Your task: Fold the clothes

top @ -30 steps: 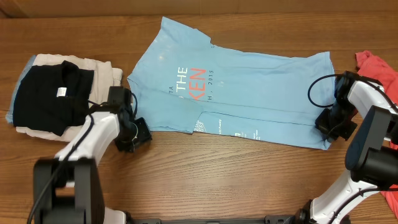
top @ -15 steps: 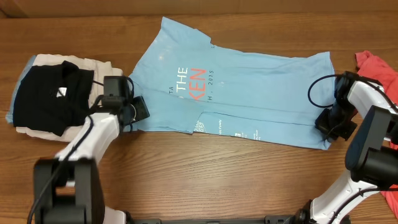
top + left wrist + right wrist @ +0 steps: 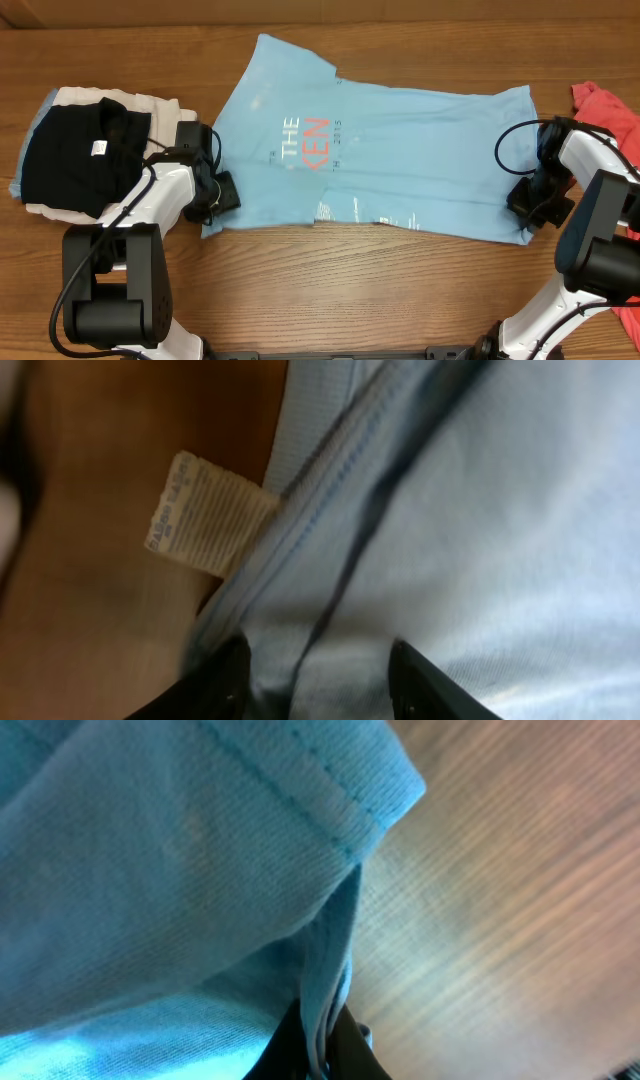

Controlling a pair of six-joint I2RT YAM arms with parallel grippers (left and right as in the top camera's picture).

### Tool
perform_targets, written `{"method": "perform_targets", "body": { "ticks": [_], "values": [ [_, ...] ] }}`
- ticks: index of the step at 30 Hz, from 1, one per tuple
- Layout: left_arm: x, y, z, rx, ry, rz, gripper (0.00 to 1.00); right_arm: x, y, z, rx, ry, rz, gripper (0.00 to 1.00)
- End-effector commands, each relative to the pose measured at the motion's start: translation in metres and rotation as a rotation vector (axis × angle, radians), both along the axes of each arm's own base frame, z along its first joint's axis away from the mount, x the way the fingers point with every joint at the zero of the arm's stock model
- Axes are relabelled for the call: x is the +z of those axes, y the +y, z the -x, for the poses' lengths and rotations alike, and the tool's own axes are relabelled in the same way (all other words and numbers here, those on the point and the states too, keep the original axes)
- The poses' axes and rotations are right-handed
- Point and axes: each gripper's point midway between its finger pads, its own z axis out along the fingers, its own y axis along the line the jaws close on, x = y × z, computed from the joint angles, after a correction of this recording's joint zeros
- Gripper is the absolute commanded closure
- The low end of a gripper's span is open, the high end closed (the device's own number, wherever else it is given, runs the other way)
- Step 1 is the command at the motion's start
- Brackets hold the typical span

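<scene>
Sky-blue T-shirt (image 3: 400,150) spread flat on the worktop (image 3: 350,290), its long axis running from the left pincer (image 3: 224,194), part open at the collar-end edge, across to the right pincer (image 3: 528,200), clamped on a hem corner

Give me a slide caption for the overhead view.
Sky-blue T-shirt on a wooden table, held at one end by the right end effector, with the left end effector part open at the opposite end.

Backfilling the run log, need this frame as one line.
T-shirt spread on table | left gripper at left edge, fabric between jaws, closure unclear | right gripper shut on right corner
</scene>
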Motion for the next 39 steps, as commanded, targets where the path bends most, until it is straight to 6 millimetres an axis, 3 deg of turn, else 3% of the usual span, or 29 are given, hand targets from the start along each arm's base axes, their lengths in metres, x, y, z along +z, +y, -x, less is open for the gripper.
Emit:
{"method": "perform_targets", "body": {
  "ticks": [1, 10, 16, 22, 25, 26, 27, 28, 39],
  "values": [
    [-0.041, 0.010, 0.092, 0.126, 0.372, -0.029, 0.50, 0.001, -0.007, 0.012, -0.005, 0.056, 0.030, 0.96],
    [-0.024, 0.017, 0.135, 0.190, 0.565, 0.010, 0.51, 0.008, -0.023, 0.035, -0.105, 0.124, 0.087, 0.96],
    [-0.021, 0.018, 0.140, 0.185, 0.587, 0.019, 0.51, 0.010, -0.028, 0.044, -0.183, 0.135, 0.084, 0.96],
    [-0.012, 0.007, 0.110, 0.155, 0.421, 0.107, 0.49, 0.009, -0.022, 0.039, -0.192, 0.110, 0.054, 0.79],
    [0.006, 0.008, 0.093, 0.122, 0.295, 0.107, 0.45, 0.013, -0.022, 0.035, -0.196, 0.079, 0.056, 0.58],
    [0.017, 0.009, 0.084, 0.098, 0.225, 0.107, 0.41, 0.016, -0.023, 0.029, -0.201, 0.041, 0.061, 0.56],
    [0.022, 0.007, 0.078, 0.073, 0.182, 0.116, 0.40, 0.019, -0.025, 0.025, -0.202, 0.016, 0.068, 0.44],
    [0.027, 0.006, 0.074, 0.058, 0.148, 0.126, 0.39, 0.022, -0.026, 0.022, -0.204, -0.006, 0.076, 0.39],
    [0.083, -0.006, 0.036, -0.022, -0.168, 0.187, 0.29, 0.071, -0.042, -0.019, -0.204, -0.229, 0.130, 0.38]
  ]
}}
